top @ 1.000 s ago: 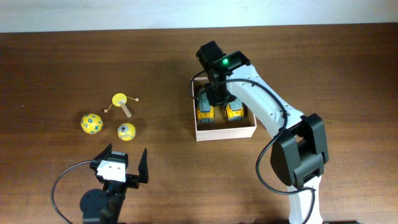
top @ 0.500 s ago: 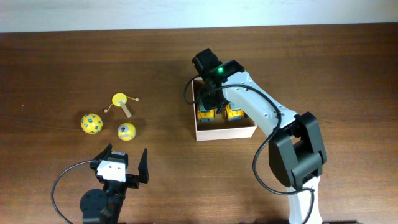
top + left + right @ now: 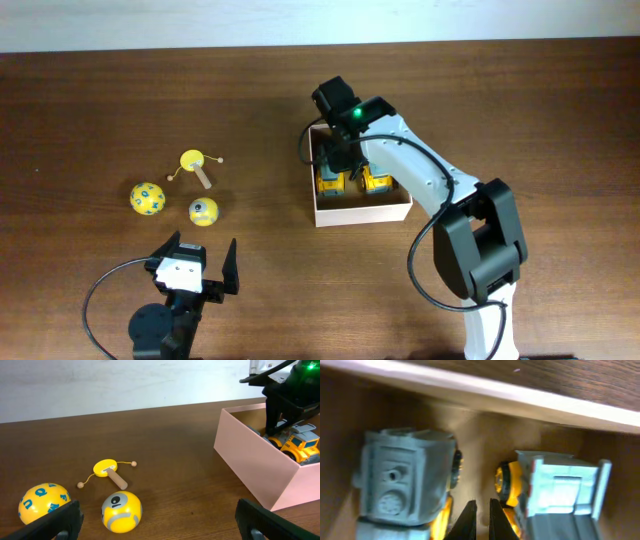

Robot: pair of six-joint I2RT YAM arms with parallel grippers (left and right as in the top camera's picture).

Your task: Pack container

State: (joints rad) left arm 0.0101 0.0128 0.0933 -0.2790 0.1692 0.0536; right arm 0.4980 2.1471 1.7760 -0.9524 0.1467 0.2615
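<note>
- Container (image 3: 365,212): a square, shallow cardboard box without a lid, smooth pale pink outside and matte tan inside. It lies directly under the right gripper (image 3: 482,512), whose tips are inside its walls.
- Right jaws are clenched together, the dark thin tips almost touching, with nothing between them.
- Two blocky plastic toy trucks with yellow cabs and grey backs lie in the container. One truck (image 3: 405,490) is just left of the clenched tips and the other truck (image 3: 555,495) is just right of them.
- Left gripper (image 3: 198,250) has its jaws released, spread wide and empty, well apart from the container.
- Ahead of the spread jaws on the dark wood-grain table (image 3: 90,110) are a glossy yellow ball with blue marks (image 3: 44,504), a yellow and grey ball (image 3: 121,510), and a yellow disc on a wooden stick with beaded strings (image 3: 109,469).
</note>
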